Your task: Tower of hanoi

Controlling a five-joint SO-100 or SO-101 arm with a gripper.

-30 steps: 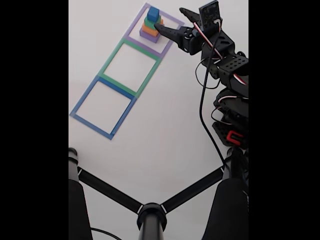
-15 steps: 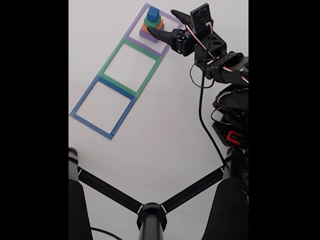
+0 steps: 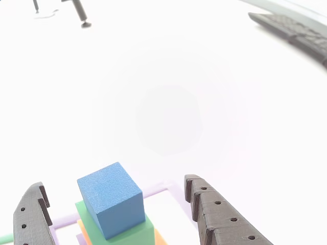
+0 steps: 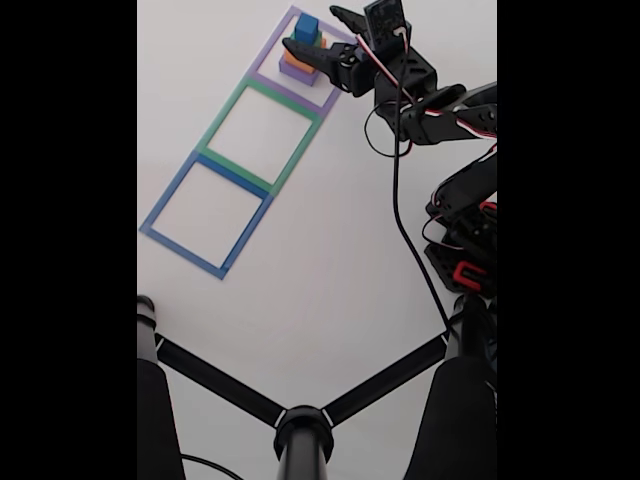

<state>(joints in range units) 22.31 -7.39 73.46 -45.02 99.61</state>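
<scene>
Stack of four blocks sits in the purple outline (image 4: 335, 62) at the far end of the white tabletop (image 4: 320, 260). Blue block (image 3: 111, 199) on top, green block (image 3: 130, 232) under it, then orange block (image 4: 293, 60), then purple block (image 4: 291, 73) at the bottom.

Claw (image 4: 308, 32) is spread wide around the top of the stack, gripping nothing. In the other view its two dark fingers (image 3: 219, 217) flank the blue block, a clear gap on each side; no contact seen.

The other view, close in: blue block sits turned a little on the green one, only slivers of orange showing below. Keyboard (image 3: 294, 30) at upper right, a thin stand foot (image 3: 82, 15) at upper left on the tabletop.

The fixed view, from farther back: the whole row of three outlines, purple, green outline (image 4: 262, 125), blue outline (image 4: 205, 215), the last two with nothing inside. Arm (image 4: 440, 110) reaches in from the right, cable hanging off it. Black tripod legs (image 4: 300, 420) across the bottom.

Against the frame half a second ago: claw has moved up the fixed view and farther over the stack, now level with the blue block rather than beside the lower blocks. Arm is stretched out more. Blocks unmoved.
</scene>
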